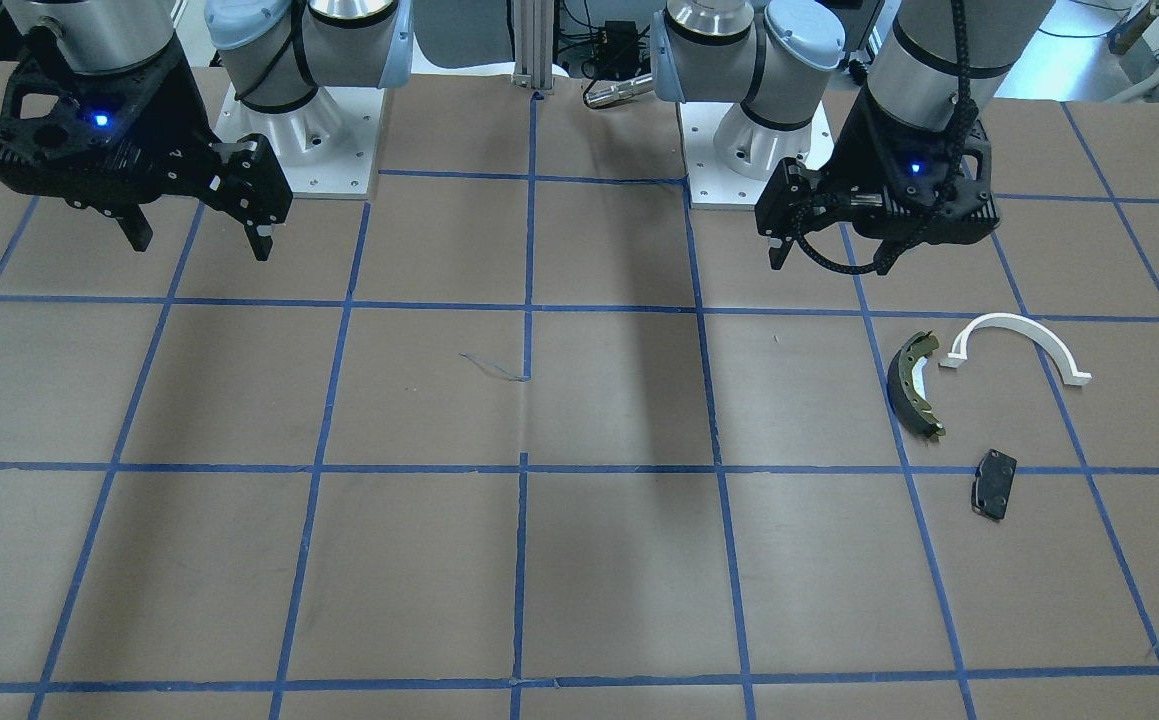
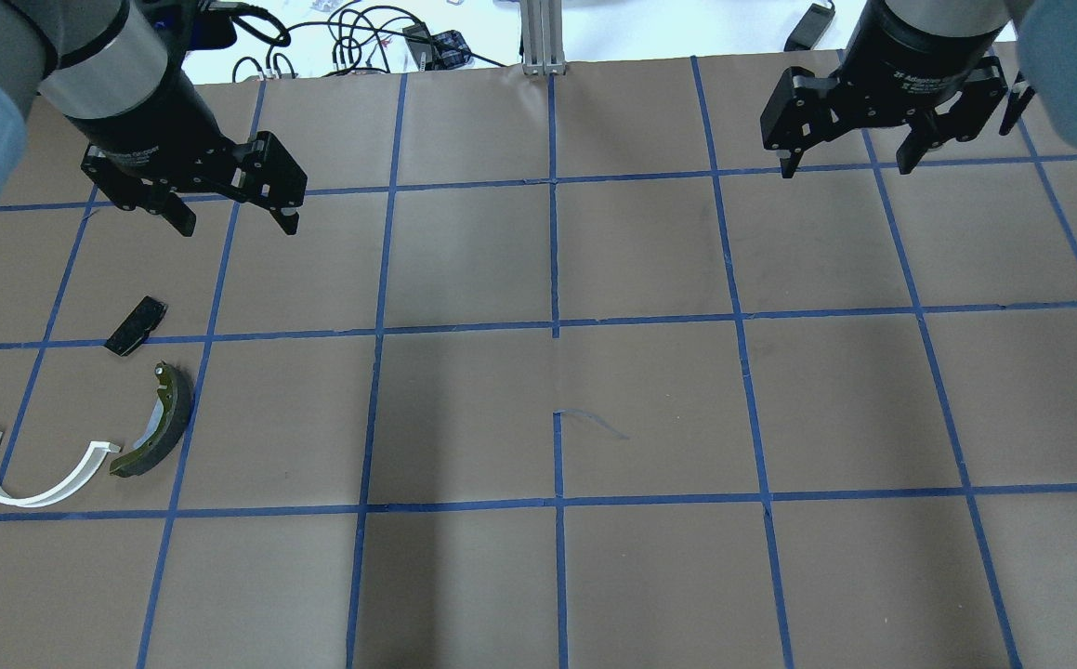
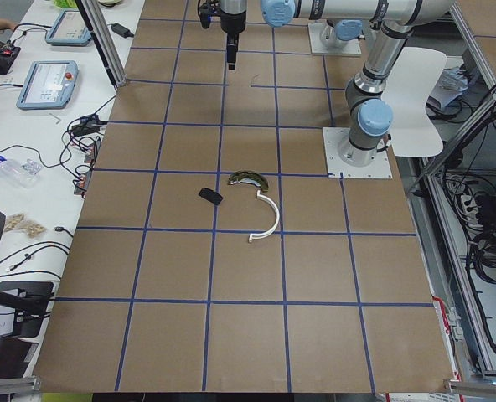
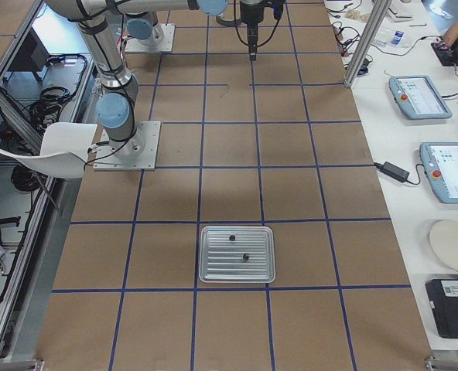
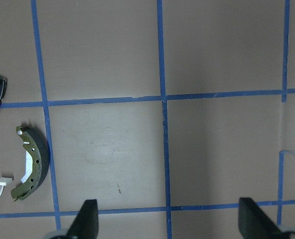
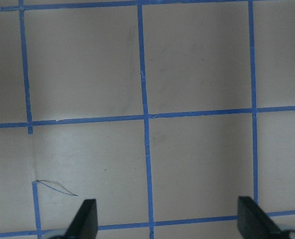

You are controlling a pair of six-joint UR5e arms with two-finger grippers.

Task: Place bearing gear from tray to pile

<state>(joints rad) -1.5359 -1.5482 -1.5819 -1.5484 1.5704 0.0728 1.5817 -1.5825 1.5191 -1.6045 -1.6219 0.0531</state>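
A dark olive brake shoe (image 2: 159,423) lies on the brown, blue-taped surface (image 2: 650,409), at the end on the robot's left. A white half-ring (image 2: 32,478) lies on the side of the brake shoe away from the middle of the surface. One of its ends is just beside the brake shoe's end nearer the robot; whether the two touch cannot be told. A flat black pad (image 2: 136,325) lies near the brake shoe's other end, a little farther from the robot and apart from it.

The left pincer (image 2: 237,225) hangs above the surface, off to the side of the brake shoe that faces the middle of the surface, and well clear of it. Its jaws are spread wide and hold nothing; its wrist view shows only bare surface between them.

The right pincer (image 2: 847,169) hangs over the opposite half of the surface, far from the brake shoe. Its jaws are also spread wide with nothing in them.

The tray (image 4: 213,270) sits flat at the end of the surface farthest from the brake shoe. Inside it lie a small dark piece (image 4: 230,237) and a second small dark piece (image 4: 246,256), slightly apart and too small to make out their shape.
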